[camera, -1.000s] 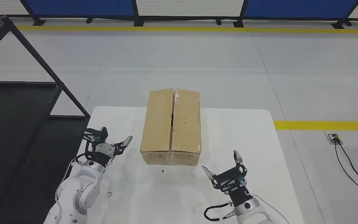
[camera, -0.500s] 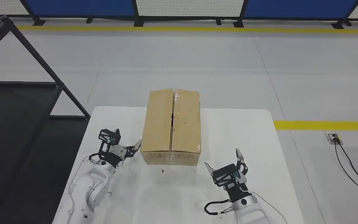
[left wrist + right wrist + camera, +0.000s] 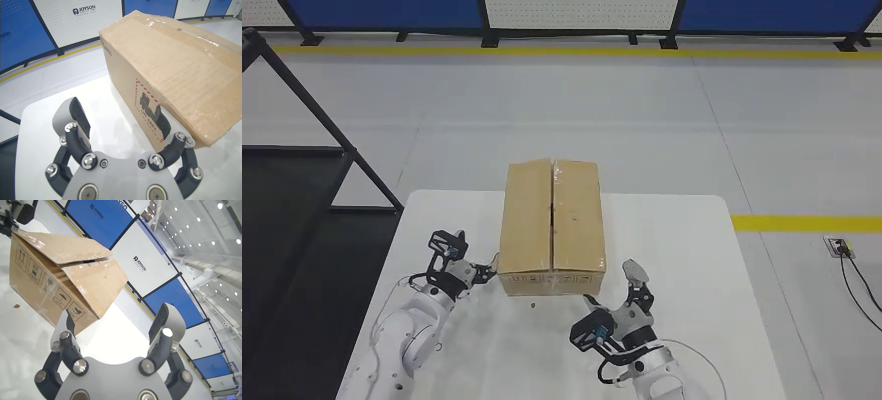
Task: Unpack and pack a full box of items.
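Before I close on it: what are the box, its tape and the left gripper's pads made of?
Box: brown corrugated cardboard, matte; layered edges show under the raised flap.
Tape: clear glossy plastic film, wrinkled, catching glare.
Left gripper pads: black, dotted texture, probably rubber.

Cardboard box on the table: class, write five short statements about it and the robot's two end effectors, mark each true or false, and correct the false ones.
1. The cardboard box stands on the white table. True.
2. The box is wide open on top. False: its top flaps lie down, with only a narrow gap between them.
3. The left end effector and the right end effector are both open. True.
4. The right end effector grips the box. False: it holds nothing.
5. A small brown scrap lies on the table near the box. True.
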